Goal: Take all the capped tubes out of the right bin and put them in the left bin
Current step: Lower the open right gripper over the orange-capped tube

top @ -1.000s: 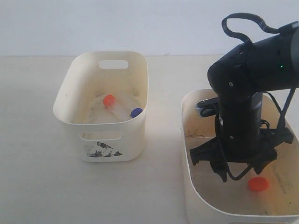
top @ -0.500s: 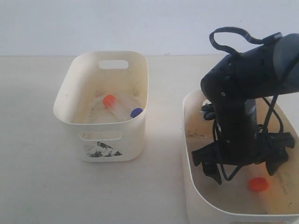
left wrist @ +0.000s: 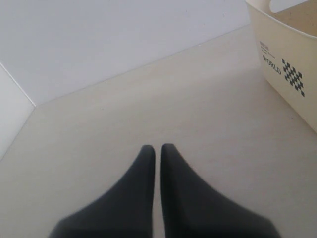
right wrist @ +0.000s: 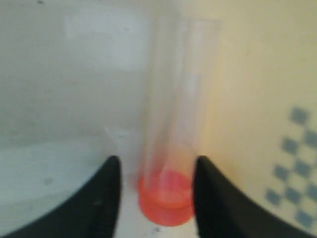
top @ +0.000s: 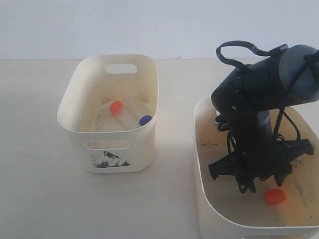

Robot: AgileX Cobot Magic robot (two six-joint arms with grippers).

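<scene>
The right bin [top: 198,149] holds an orange-capped tube [top: 275,196] lying on its floor near the right wall. My right gripper [top: 247,186] is down inside that bin, just left of the cap. In the right wrist view it [right wrist: 157,159] is open, its fingertips [right wrist: 113,166] standing on either side of the orange cap [right wrist: 167,196] with a gap on each side. The left bin [top: 70,104] holds an orange-capped tube [top: 116,106] and a blue-capped tube [top: 145,120]. My left gripper [left wrist: 157,147] is shut and empty over bare table.
A bluish-grey thing [top: 219,120] peeks from behind the right arm at the right bin's far side; I cannot tell what it is. A cream bin wall [left wrist: 285,59] with a checked label stands beside the left gripper. A pale wall runs behind the table.
The right arm has leaned lower and to the left, and its gripper has swung right, closer to the orange cap. The tubes and bins have not moved.
</scene>
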